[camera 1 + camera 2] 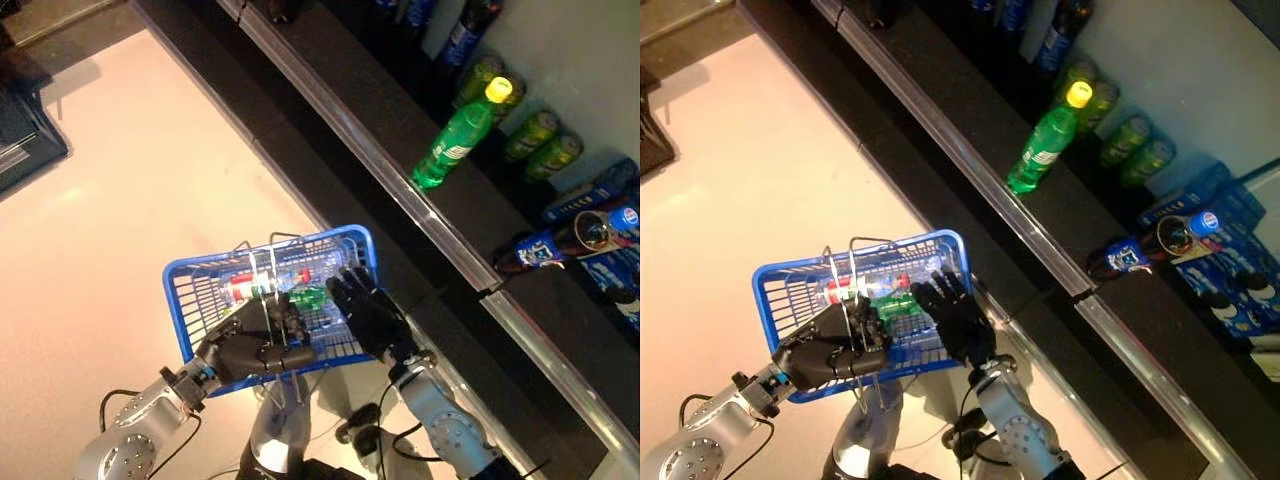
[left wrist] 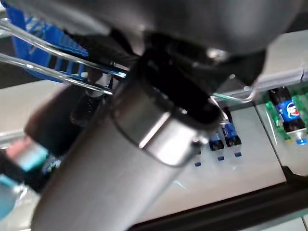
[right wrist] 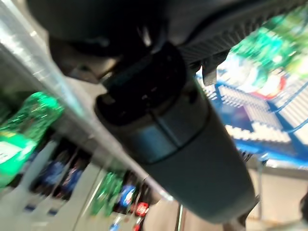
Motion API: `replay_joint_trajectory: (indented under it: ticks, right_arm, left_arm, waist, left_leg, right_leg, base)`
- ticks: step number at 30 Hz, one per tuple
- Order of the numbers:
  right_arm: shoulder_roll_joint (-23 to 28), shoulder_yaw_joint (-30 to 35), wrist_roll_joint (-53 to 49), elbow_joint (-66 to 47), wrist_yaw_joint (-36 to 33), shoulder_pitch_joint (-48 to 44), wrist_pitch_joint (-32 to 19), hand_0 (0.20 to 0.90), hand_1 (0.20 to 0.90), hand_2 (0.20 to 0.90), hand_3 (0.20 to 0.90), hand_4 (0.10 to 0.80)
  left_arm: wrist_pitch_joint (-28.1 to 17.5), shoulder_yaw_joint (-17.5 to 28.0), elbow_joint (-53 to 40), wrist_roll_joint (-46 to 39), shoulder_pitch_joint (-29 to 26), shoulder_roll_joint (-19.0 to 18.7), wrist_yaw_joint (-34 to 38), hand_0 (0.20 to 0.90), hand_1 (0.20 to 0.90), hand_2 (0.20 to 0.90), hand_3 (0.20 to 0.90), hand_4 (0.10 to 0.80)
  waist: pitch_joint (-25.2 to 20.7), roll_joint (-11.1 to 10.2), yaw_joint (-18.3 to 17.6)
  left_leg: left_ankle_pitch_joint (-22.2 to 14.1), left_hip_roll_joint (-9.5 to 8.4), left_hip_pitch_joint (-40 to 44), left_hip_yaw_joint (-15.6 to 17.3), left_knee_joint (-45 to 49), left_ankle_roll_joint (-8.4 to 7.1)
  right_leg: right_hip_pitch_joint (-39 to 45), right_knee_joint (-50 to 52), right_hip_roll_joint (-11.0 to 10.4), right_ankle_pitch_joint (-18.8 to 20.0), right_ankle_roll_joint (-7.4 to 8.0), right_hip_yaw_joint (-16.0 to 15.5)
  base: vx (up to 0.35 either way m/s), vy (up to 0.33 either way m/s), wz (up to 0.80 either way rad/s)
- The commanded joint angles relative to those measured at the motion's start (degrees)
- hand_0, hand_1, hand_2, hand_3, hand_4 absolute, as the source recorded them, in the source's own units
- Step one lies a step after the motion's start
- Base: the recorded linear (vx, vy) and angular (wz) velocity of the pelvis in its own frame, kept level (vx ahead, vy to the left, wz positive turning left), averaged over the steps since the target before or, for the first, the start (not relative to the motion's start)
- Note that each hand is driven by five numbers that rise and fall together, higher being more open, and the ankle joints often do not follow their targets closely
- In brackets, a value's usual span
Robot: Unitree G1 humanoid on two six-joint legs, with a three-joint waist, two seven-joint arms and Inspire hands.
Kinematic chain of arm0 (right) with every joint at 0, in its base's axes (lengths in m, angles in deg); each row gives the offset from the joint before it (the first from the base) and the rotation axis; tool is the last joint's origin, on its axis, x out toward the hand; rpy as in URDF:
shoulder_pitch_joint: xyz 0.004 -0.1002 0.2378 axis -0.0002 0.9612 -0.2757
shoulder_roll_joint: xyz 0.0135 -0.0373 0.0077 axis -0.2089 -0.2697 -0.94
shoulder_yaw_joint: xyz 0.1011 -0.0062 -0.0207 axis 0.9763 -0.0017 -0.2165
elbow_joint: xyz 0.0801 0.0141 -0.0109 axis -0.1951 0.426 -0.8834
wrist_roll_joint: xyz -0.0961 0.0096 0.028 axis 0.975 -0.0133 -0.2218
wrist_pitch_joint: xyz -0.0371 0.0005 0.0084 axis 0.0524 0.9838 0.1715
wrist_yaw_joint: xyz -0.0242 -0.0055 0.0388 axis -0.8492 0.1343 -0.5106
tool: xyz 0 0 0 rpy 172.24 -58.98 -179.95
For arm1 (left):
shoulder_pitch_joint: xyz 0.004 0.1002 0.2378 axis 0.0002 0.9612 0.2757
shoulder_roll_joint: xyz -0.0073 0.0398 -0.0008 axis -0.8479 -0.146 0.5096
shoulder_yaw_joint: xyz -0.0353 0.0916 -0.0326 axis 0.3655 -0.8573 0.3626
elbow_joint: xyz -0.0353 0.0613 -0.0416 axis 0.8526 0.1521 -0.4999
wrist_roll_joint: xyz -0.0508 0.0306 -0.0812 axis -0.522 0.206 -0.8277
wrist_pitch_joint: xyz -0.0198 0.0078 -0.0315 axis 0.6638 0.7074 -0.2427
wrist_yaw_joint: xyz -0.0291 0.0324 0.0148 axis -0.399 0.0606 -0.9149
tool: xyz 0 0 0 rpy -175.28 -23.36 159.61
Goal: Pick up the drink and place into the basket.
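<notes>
Drink (image 1: pixel 456 140): green plastic bottle with yellow cap, standing upright on the dark shelf (image 1: pixel 340 110), well apart from both hands. Likely light, stiff enough, smooth and prone to roll; best taken round the middle of the body. Left hand (image 1: pixel 250 345) curled round the handles of the blue basket (image 1: pixel 205 275). Right hand (image 1: pixel 365 310) over the basket rim, fingers fairly straight, holding nothing. Other bottles (image 1: pixel 275 285) already inside.

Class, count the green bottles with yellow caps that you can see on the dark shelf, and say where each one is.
1: a green bottle near the shelf's front edge, with green cans behind it. More may be hidden further back.
</notes>
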Motion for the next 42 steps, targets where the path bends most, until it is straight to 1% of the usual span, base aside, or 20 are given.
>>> replay_joint_trajectory:
  ticks: [1,3,5,7,9,10,12,15,18,22,25,28,29,31,34,36,37,40,41,42]
  right_arm:
    - [1.16,-2.99,3.45,-8.83,11.41,-3.32,0.69,0.900,0.900,0.900,0.900,0.800]
    - [3.12,-3.41,7.61,-11.56,14.68,-2.85,1.61,0.900,0.900,0.900,0.900,0.800]
    - [4.45,-3.36,7.22,-13.39,16.63,-2.65,1.39,0.900,0.900,0.900,0.900,0.800]
    - [4.58,-3.11,6.78,-13.87,18.17,-2.69,0.90,0.900,0.900,0.900,0.900,0.800]
    - [4.05,-2.97,6.98,-14.20,20.05,-2.47,-0.35,0.900,0.900,0.900,0.900,0.800]
    - [3.88,-2.99,7.41,-14.18,20.36,-2.40,-0.79,0.900,0.900,0.900,0.900,0.800]
    - [3.21,-2.06,7.81,-14.57,21.43,-1.28,-0.67,0.900,0.900,0.900,0.900,0.800]
    - [2.93,-0.53,7.46,-14.21,22.53,1.18,0.23,0.900,0.900,0.900,0.900,0.800]
    - [2.76,1.89,6.52,-12.12,23.99,5.34,1.83,0.900,0.900,0.900,0.900,0.800]
    - [4.18,4.68,8.78,-9.02,27.69,9.76,2.28,0.900,0.900,0.900,0.900,0.800]
    - [5.03,6.46,10.54,-6.70,28.64,11.25,2.35,0.900,0.900,0.900,0.900,0.800]
    - [4.90,8.52,11.94,-1.82,28.63,12.60,2.09,0.900,0.900,0.900,0.900,0.800]
    - [4.80,8.73,11.96,-1.28,28.15,12.74,2.23,0.900,0.900,0.900,0.900,0.800]
    - [4.17,9.29,12.95,2.13,26.42,13.18,2.06,0.900,0.900,0.900,0.900,0.800]
    - [3.74,10.14,18.69,7.49,22.62,14.16,0.91,0.900,0.900,0.900,0.900,0.800]
    - [3.63,10.37,22.20,12.44,21.39,14.23,-0.58,0.900,0.900,0.900,0.900,0.800]
    - [3.58,10.05,25.22,15.97,19.05,13.82,-1.55,0.900,0.900,0.900,0.900,0.800]
    - [3.21,9.44,33.33,24.73,12.52,12.17,-2.05,0.900,0.900,0.900,0.900,0.800]
    - [3.12,9.36,34.90,25.49,10.96,11.91,-1.36,0.900,0.900,0.900,0.900,0.800]
    - [2.44,8.84,38.32,31.62,8.29,10.48,-1.99,0.900,0.900,0.900,0.900,0.800]
  left_arm:
    - [-14.26,2.26,-21.92,-14.00,-8.70,5.32,-14.03,0.300,0.300,0.300,0.200,0.100]
    - [-14.59,2.96,-20.87,-13.88,-8.94,5.67,-10.79,0.300,0.300,0.300,0.200,0.100]
    - [-15.25,3.32,-19.28,-13.51,-8.98,6.22,-8.61,0.300,0.300,0.300,0.200,0.100]
    - [-15.80,3.66,-18.07,-12.43,-8.75,7.01,-7.31,0.300,0.300,0.300,0.200,0.100]
    - [-16.61,3.65,-15.04,-10.60,-8.45,8.92,-4.22,0.300,0.300,0.300,0.200,0.100]
    - [-17.00,3.68,-14.62,-9.87,-8.43,9.24,-3.44,0.300,0.300,0.300,0.200,0.100]
    - [-17.81,4.34,-11.58,-7.74,-7.67,10.96,-0.06,0.300,0.300,0.300,0.200,0.100]
    - [-19.67,5.00,-7.92,-5.64,-6.23,12.46,2.29,0.300,0.300,0.300,0.200,0.100]
    - [-21.33,5.65,-3.20,-5.14,-3.88,14.74,5.69,0.300,0.300,0.300,0.200,0.100]
    - [-24.17,5.92,3.24,-5.88,-1.75,16.26,9.26,0.300,0.300,0.300,0.200,0.100]
    - [-26.09,6.40,8.00,-5.86,-1.32,16.96,11.24,0.300,0.300,0.300,0.200,0.100]
    - [-28.78,7.05,16.13,-4.67,-1.15,18.60,16.99,0.300,0.300,0.300,0.200,0.100]
    - [-28.95,7.21,17.01,-3.76,-1.16,18.76,19.03,0.300,0.300,0.300,0.200,0.100]
    - [-30.13,7.51,23.63,-2.44,-1.68,19.23,21.02,0.300,0.300,0.300,0.200,0.100]
    - [-29.64,7.80,29.50,-0.06,-1.85,19.68,25.17,0.300,0.300,0.300,0.200,0.100]
    - [-29.35,8.14,34.16,0.32,-2.33,19.98,26.28,0.300,0.300,0.300,0.200,0.100]
    - [-29.02,8.06,37.73,0.62,-3.14,20.45,26.70,0.300,0.300,0.300,0.200,0.100]
    - [-28.10,7.57,46.29,1.83,-4.99,21.82,28.04,0.300,0.300,0.300,0.200,0.100]
    - [-27.34,7.52,46.93,2.03,-5.20,22.02,28.97,0.300,0.300,0.300,0.200,0.100]
    - [-27.43,7.34,52.51,2.14,-6.63,22.94,28.67,0.300,0.300,0.300,0.200,0.100]
  waist:
    - [-4.73,1.06,-2.15]
    - [-5.29,0.47,-2.72]
    - [-5.86,-0.06,-3.05]
    - [-6.37,-0.44,-3.15]
    - [-7.84,-1.01,-3.68]
    - [-8.06,-1.06,-3.77]
    - [-10.03,-1.46,-4.84]
    - [-12.21,-1.36,-6.42]
    - [-14.92,-0.77,-8.68]
    - [-17.32,-0.04,-11.53]
    - [-18.58,0.46,-13.18]
    - [-20.01,1.23,-15.00]
    - [-20.16,1.32,-15.16]
    - [-20.95,1.74,-16.19]
    - [-21.85,2.19,-17.28]
    - [-22.23,2.44,-17.83]
    - [-22.46,2.62,-18.18]
    - [-22.93,2.98,-18.54]
    - [-22.95,3.02,-18.56]
    - [-23.13,3.17,-18.53]
  left_leg:
    - [2.72,-0.25,-1.10,3.28,0.77,1.85]
    - [2.57,0.04,-0.65,3.62,0.63,1.60]
    - [2.47,0.20,-0.06,3.78,0.44,1.46]
    - [2.38,0.38,0.47,3.99,0.20,1.36]
    - [2.19,0.68,1.85,4.35,-0.57,1.24]
    - [2.16,0.72,2.03,4.40,-0.66,1.22]
    - [2.24,1.08,3.41,5.04,-1.76,1.14]
    - [2.18,1.48,5.10,6.14,-3.08,1.03]
    - [2.34,2.40,7.47,8.32,-5.26,0.87]
    - [2.89,3.41,10.14,11.30,-8.44,0.56]
    - [3.25,3.89,11.48,12.99,-10.08,0.34]
    - [3.58,4.47,13.03,14.88,-12.00,0.04]
    - [3.62,4.51,13.23,15.08,-12.26,0.01]
    - [3.79,4.52,14.11,15.93,-13.47,-0.04]
    - [3.86,4.56,14.92,16.81,-14.56,-0.08]
    - [3.76,4.66,15.28,17.35,-14.79,-0.23]
    - [3.71,4.72,15.51,17.70,-14.92,-0.34]
    - [3.56,4.74,15.90,18.06,-15.27,-0.55]
    - [3.57,4.74,15.94,18.10,-15.34,-0.57]
    - [3.49,4.68,16.05,17.92,-15.58,-0.59]
  right_leg:
    - [2.90,-0.81,1.06,3.76,0.76,0.89]
    - [3.01,-1.23,1.46,3.72,0.77,1.71]
    - [3.46,-1.71,1.77,3.72,0.88,2.24]
    - [3.91,-2.08,2.00,3.64,0.89,2.47]
    - [4.75,-3.03,2.51,3.56,0.91,3.28]
    - [4.85,-3.11,2.56,3.51,0.92,3.40]
    - [5.31,-4.48,3.07,3.87,1.05,4.56]
    - [5.71,-5.86,3.27,4.10,1.26,6.15]
    - [6.29,-7.68,3.10,4.54,1.49,8.01]
    - [6.53,-9.93,2.78,5.35,1.90,10.32]
    - [6.56,-11.11,2.54,5.90,2.19,11.52]
    - [6.76,-12.43,2.08,6.54,2.59,12.37]
    - [6.83,-12.57,2.05,6.59,2.63,12.44]
    - [7.03,-13.19,1.85,6.85,2.90,12.84]
    - [7.11,-13.90,1.59,7.33,3.04,13.23]
    - [7.19,-14.12,1.48,7.45,3.06,13.38]
    - [7.29,-14.38,1.33,7.65,3.11,13.31]
    - [7.77,-15.01,1.09,7.96,3.09,12.91]
    - [7.83,-15.07,1.05,8.00,3.10,12.82]
    - [8.09,-15.39,0.91,8.16,3.10,12.53]
  base:
    - [0.000,0.000,0.00]
    - [-0.005,-0.035,-0.10]
    - [0.019,-0.048,-0.17]
    - [0.038,-0.051,-0.08]
    - [0.046,-0.042,-0.02]
    - [0.040,-0.028,-0.02]
    - [0.030,-0.012,-0.13]
    - [0.014,0.027,-0.29]
    - [0.006,0.056,-0.19]
    - [-0.038,0.056,-0.30]
    - [-0.043,0.033,-0.25]
    - [-0.038,0.023,-0.24]
    - [-0.025,0.013,-0.12]
    - [-0.023,0.006,-0.16]
    - [-0.032,-0.009,-0.05]
    - [0.000,0.000,0.00]
    - [-0.019,0.004,0.08]
    - [-0.011,0.002,0.05]
    - [0.000,0.000,0.00]
    - [0.000,0.000,0.00]
